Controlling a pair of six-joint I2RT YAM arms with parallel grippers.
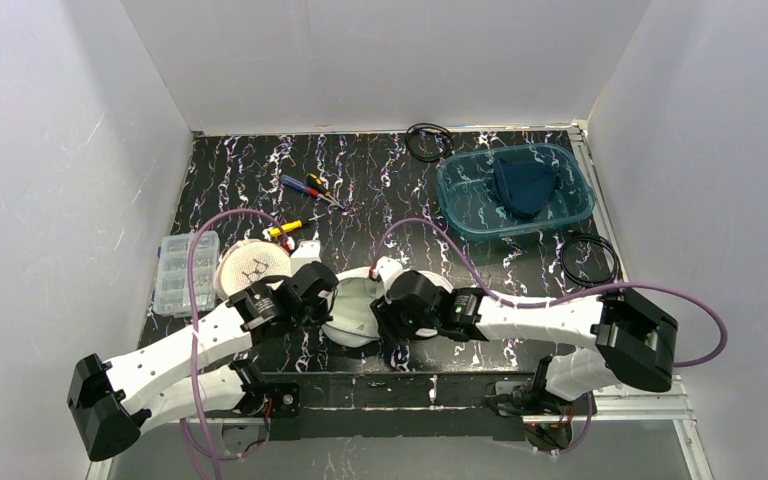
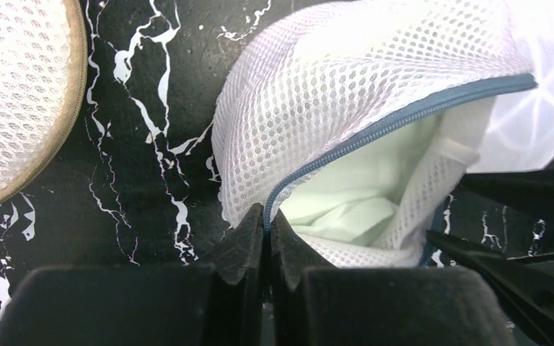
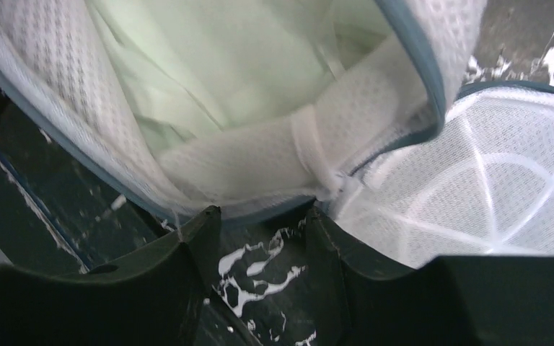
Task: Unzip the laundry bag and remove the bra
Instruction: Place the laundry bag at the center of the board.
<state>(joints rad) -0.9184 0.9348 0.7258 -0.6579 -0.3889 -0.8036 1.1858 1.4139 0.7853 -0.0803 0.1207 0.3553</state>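
**At the open mouth, the bra lay straight ahead of the right gripper**

Near the centre of the top view, the laundry bag lay between both arms, its zipper already parted. The left gripper was closed tight on the zipper edge. The right gripper stood half open and held nothing, with its tips just under the rim. The pale green bra filled the upper frame.

Both arms are made white with black joints and purple cables; the left pincer and right pincer are black.
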